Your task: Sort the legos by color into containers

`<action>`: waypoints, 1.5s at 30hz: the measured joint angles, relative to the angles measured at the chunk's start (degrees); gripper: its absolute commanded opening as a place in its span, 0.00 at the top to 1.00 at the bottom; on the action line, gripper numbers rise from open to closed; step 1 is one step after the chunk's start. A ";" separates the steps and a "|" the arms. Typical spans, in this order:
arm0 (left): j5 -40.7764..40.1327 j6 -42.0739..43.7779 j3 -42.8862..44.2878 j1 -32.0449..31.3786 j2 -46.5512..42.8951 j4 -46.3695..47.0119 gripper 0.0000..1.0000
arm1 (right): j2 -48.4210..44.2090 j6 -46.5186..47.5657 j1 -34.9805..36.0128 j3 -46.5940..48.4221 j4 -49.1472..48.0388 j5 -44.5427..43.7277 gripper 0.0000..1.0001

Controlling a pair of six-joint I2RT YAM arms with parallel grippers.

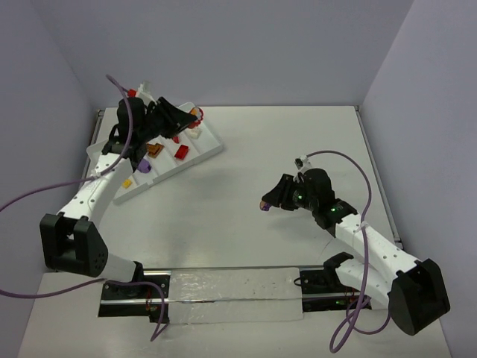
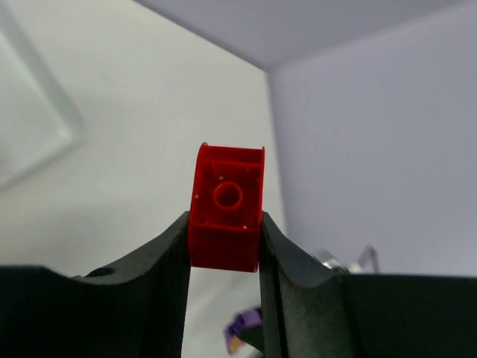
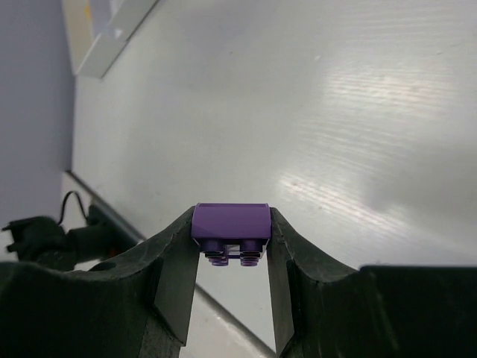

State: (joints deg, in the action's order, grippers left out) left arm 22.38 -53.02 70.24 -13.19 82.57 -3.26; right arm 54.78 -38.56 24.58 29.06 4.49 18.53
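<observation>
Three pale lilac walls are seen closing in a light grey, faintly glossy worktop [image 1: 298, 149] at nine, twelve and three o'clock. The side walls are parted from its edges by metal rails, and a dark seam is seen along the far edge. At six o'clock a clear sheet [image 1: 231, 294] is laid over a dark rail between the two arm bases.

The white tray [image 1: 217, 148] is set askew at ten o'clock, close to the left edge. Legos are seen in its compartments: a red one [image 1: 181, 152], a brown one [image 1: 155, 149], a purple one [image 1: 144, 168], a yellow one [image 1: 127, 182] and a white one [image 1: 195, 134].

The left claw [image 1: 192, 118] is held over the tray's far side at eleven o'clock, and a red brick [image 2: 226, 209] is pinched between its fingers with its hollow underside turned to the wrist camera.

The right claw [image 1: 268, 201] is held just past the worktop's centre toward four o'clock, raised off the surface. A purple brick [image 3: 230, 218] is clamped between its fingers, studs pointed downward in the wrist view.

A broad band of bare worktop is seen between the tray and the right claw, and more from twelve to three o'clock.
</observation>
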 measured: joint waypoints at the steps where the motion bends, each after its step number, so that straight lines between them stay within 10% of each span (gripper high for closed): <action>1: -4.22 2.60 2.59 -0.12 0.42 -4.08 1.00 | -0.01 0.68 -0.01 0.56 0.93 -1.06 1.00; 13: -34.41 14.35 17.09 -0.26 24.94 -30.06 1.00 | -0.71 3.31 -0.04 1.90 6.21 -5.76 1.00; 29: -42.60 17.37 43.39 1.80 43.31 -36.03 0.99 | -1.58 3.99 -0.04 1.90 8.38 -6.74 1.00; 33: -43.23 18.02 47.22 2.38 48.03 -37.11 0.84 | -2.61 4.02 -0.04 1.90 9.10 -7.26 1.00; 39: -43.21 19.32 49.92 3.01 50.64 -38.19 0.18 | -3.26 4.01 -0.04 1.90 9.70 -7.39 1.00; 45: -41.43 20.08 50.02 3.30 50.53 -38.06 0.13 | -3.32 4.01 -0.04 1.90 10.05 -7.32 1.00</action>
State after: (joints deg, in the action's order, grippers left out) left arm -19.05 -32.94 120.26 -9.90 133.10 -41.32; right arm 51.46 -34.54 24.53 30.96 14.54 11.21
